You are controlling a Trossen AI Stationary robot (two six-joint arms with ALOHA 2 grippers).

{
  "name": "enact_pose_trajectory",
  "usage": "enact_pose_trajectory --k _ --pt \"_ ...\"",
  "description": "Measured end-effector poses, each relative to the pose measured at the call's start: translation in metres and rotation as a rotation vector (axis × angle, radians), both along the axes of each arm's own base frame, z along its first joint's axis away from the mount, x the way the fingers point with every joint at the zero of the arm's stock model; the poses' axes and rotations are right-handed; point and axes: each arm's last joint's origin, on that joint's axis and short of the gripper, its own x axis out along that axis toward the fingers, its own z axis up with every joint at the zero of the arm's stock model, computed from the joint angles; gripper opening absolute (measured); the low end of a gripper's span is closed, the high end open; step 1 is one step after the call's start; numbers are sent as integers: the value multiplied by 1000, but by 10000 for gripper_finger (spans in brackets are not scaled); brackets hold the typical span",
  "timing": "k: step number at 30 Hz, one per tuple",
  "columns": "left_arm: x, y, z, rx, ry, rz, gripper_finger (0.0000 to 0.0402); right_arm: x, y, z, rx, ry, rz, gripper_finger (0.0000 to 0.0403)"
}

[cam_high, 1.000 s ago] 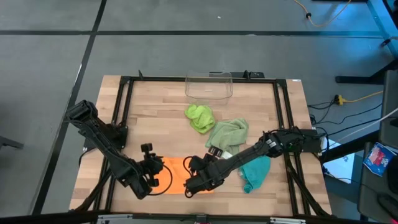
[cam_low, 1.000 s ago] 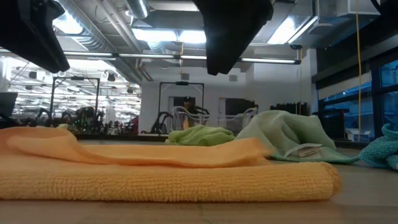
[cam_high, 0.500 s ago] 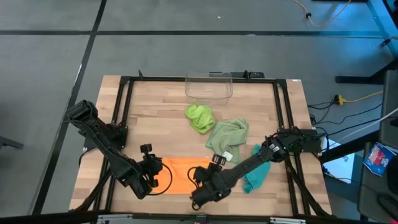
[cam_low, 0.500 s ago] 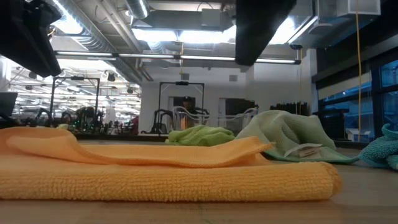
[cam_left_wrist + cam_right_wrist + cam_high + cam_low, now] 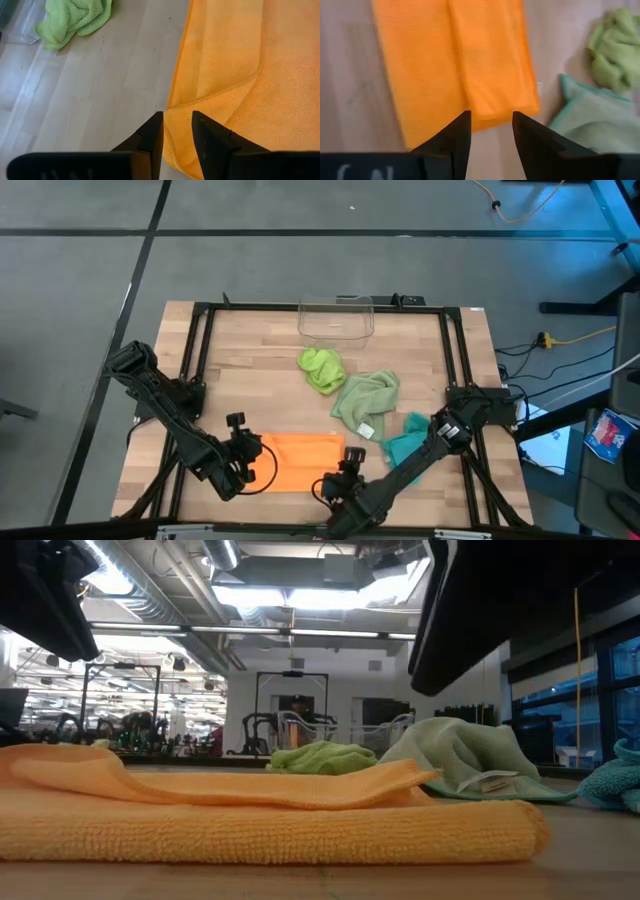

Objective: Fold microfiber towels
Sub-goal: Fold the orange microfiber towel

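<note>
The orange towel (image 5: 300, 460) lies folded flat near the table's front edge; it also shows in the low view (image 5: 270, 820). My left gripper (image 5: 252, 452) hovers over its left end (image 5: 235, 75), its fingers (image 5: 177, 132) a little apart. My right gripper (image 5: 330, 492) is open and empty above the towel's near right corner (image 5: 455, 60). The lime green towel (image 5: 322, 369), the sage towel (image 5: 365, 400) with its white tag (image 5: 495, 781), and the teal towel (image 5: 405, 448) lie crumpled on the table.
A clear plastic bin (image 5: 336, 318) stands at the table's far edge. Bare wood lies left of the lime towel and around the orange towel's left end (image 5: 90, 100). The right arm stretches over the teal towel along the front right.
My right gripper has drawn back from the orange towel's right end toward the table's near edge and a little to the right. The orange towel lies folded as before. My left arm has kept still.
</note>
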Motion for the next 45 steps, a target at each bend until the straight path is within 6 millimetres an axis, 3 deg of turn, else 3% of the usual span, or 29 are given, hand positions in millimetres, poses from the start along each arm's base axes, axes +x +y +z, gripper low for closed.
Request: enact_pose_trajectory --k 13,31,45 --pt "0 0 0 2 -3 1 94 -1 -8 -46 -42 119 160 147" --pt "1 -1 0 -11 -15 1 94 9 -22 -48 -60 92 122 146" --pt "1 -1 0 -12 -16 2 94 9 -22 -48 -29 61 56 44"
